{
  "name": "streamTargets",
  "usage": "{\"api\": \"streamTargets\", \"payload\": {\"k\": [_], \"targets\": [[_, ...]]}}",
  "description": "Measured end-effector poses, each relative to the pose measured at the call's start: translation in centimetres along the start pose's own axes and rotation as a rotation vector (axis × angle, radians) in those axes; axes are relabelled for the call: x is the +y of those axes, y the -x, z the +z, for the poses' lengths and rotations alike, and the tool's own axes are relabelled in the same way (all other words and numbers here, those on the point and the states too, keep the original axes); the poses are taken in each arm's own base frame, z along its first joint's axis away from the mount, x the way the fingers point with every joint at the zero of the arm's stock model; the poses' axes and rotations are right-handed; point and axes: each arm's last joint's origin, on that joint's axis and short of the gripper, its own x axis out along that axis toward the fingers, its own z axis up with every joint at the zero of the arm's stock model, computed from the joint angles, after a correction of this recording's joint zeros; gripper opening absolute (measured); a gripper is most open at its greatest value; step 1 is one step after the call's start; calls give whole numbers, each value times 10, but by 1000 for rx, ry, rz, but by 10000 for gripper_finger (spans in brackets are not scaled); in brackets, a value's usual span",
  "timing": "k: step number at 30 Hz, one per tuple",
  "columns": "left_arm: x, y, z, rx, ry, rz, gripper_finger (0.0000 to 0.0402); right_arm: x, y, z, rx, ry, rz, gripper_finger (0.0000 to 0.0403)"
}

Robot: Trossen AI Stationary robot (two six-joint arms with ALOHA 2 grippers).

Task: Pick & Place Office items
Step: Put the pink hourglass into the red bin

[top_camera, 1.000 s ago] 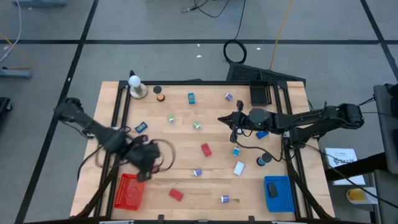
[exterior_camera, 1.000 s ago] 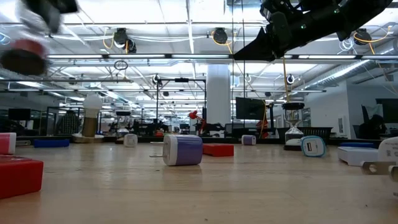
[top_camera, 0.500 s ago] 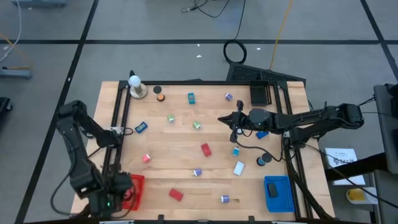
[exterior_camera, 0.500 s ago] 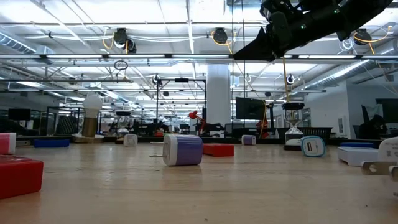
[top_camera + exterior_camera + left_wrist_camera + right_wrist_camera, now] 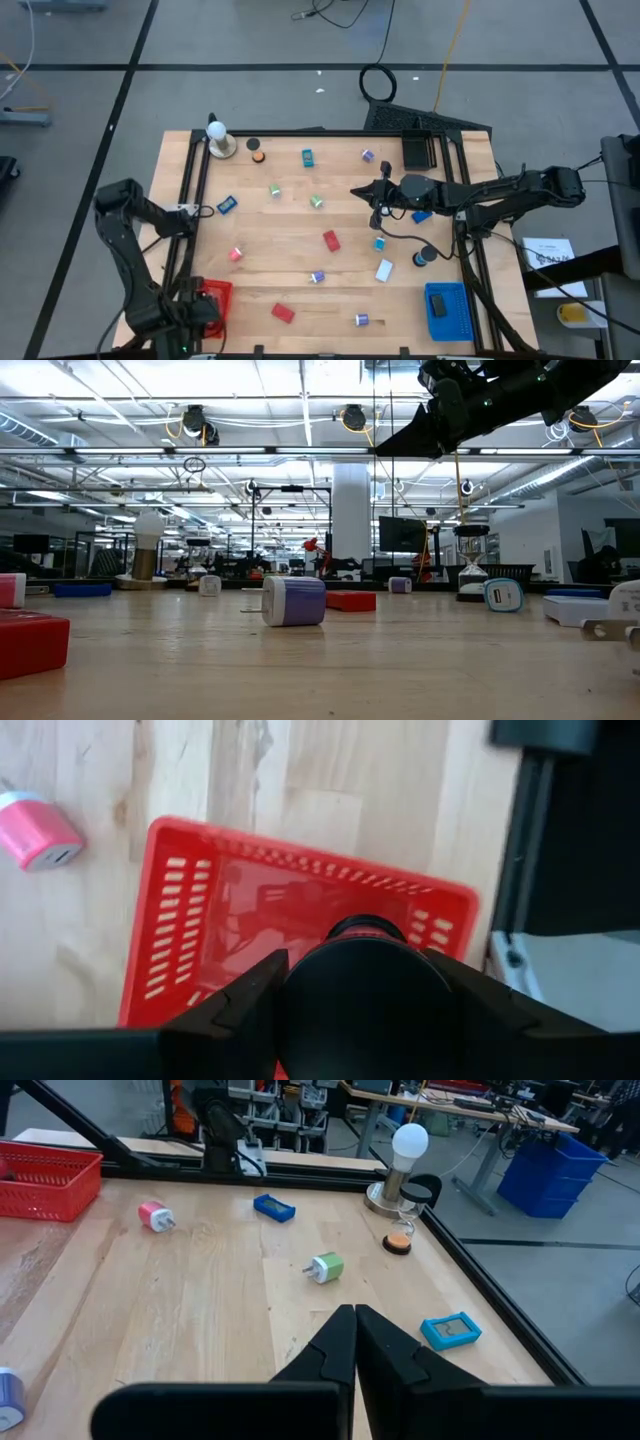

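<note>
My left gripper (image 5: 196,312) hangs over the red mesh basket (image 5: 216,292) at the table's near left corner, shut on a sand timer with black ends. In the left wrist view the basket (image 5: 200,910) lies below the sand timer. My right gripper (image 5: 360,190) waits shut above the table's far middle, holding nothing. Office items lie scattered on the wood: a red block (image 5: 330,239), another red block (image 5: 283,313), a white block (image 5: 384,270), a black disc (image 5: 424,257), a pink piece (image 5: 236,254) and small purple and green bits. My left gripper pinches the sand timer by its round side (image 5: 300,985) between its two fingers (image 5: 240,1005), one on either side. The fingers come from above and point down. The sand timer is lifted clear, above the red basket's floor.
A blue mesh basket (image 5: 446,308) stands at the near right. The white ball on its tan base (image 5: 217,140) stands at the far left corner. Black frame rails (image 5: 190,200) run along the table's left and right sides.
My left gripper has swung from the table's left middle toward the near left corner and sunk, carrying the sand timer with it. It now hangs over the red basket. The sand timer stays lifted clear in the same hold.
</note>
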Motion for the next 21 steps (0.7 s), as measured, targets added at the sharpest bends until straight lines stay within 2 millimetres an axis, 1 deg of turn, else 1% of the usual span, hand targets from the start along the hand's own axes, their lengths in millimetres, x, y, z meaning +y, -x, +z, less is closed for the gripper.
{"api": "streamTargets", "payload": {"k": [5,15,21], "targets": [[-6,-5,-4,0,-14,-8,209,0,0,0,0,0,0,1],[-14,-20,-15,8,-31,57,209,0,0,0,1,0,0,1],[-15,-21,-17,20,-22,59,210,0,0,0,1,0,0,1]]}}
